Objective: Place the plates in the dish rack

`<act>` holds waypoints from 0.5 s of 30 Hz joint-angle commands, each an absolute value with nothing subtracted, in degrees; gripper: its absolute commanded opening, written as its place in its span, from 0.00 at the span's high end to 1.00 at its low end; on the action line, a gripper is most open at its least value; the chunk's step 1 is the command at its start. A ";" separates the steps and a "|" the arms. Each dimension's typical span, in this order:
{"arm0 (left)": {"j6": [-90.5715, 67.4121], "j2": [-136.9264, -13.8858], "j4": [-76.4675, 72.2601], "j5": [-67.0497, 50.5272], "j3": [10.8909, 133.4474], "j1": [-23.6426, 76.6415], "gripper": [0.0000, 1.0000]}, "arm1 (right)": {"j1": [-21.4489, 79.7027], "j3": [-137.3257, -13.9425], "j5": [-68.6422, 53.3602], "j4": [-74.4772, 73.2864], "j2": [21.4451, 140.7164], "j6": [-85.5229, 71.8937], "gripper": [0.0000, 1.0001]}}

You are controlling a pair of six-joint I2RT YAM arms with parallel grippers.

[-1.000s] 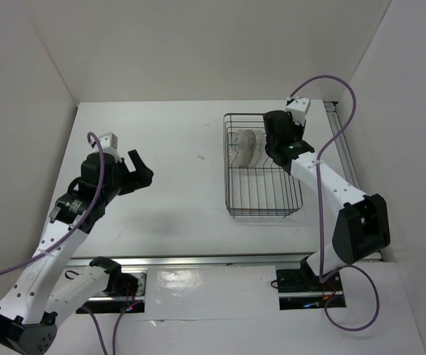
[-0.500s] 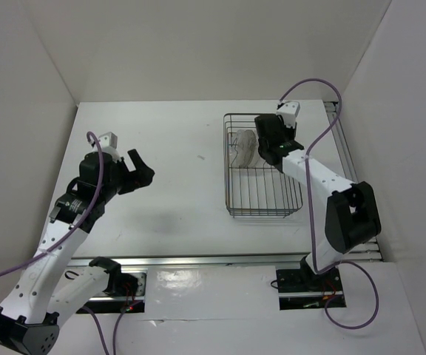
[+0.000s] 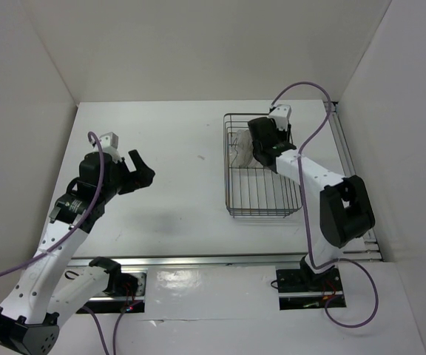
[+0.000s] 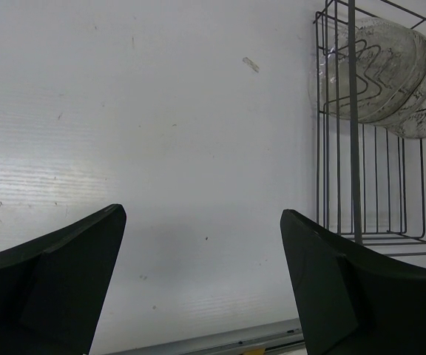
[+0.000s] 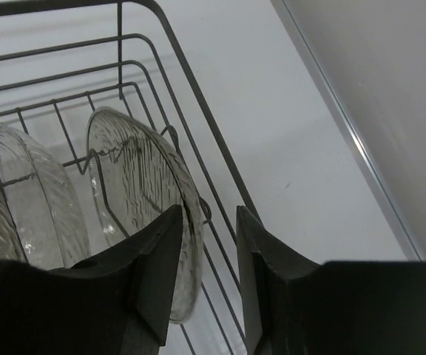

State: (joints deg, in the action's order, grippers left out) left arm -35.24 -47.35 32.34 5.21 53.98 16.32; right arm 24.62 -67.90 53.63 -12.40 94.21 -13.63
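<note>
One plate [image 5: 135, 185] stands racked, its edge between the parted right fingers [image 5: 263, 285].

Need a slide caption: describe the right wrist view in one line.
Right tool, jaws parted, by the nearest of three ribbed translucent plastic plates standing on edge in the dark wire dish rack.

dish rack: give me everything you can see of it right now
The dish rack is a rectangular basket of dark metal wire, open-topped, sitting flat on the white table right of centre. Looped prongs at its far end hold at least three translucent plates on edge; the near part is bare. The right gripper hovers there, jaws open astride the end plate's rim.
</note>
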 commanded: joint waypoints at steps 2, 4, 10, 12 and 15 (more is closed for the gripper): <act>-33.66 -46.32 30.50 4.39 53.88 16.00 0.00 | 25.14 -69.61 52.38 -9.05 96.23 -13.62 0.54; -33.66 -46.32 30.50 4.39 53.88 16.00 0.00 | 25.14 -70.14 51.16 -8.53 96.24 -13.01 0.49; -33.66 -46.32 30.50 4.39 53.88 16.00 0.00 | 25.14 -71.36 48.16 -5.71 96.24 -11.51 0.32; -33.66 -46.32 30.50 4.39 53.88 16.00 0.00 | 25.14 -71.98 46.68 -5.71 94.14 -11.51 0.28; -33.66 -46.84 30.50 5.53 53.88 16.00 0.00 | 25.66 -71.46 41.85 -5.53 87.40 -13.26 0.15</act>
State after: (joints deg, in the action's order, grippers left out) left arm -34.65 -47.33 32.34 5.15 53.98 16.32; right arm 24.77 -69.17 45.50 -8.84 95.18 -12.23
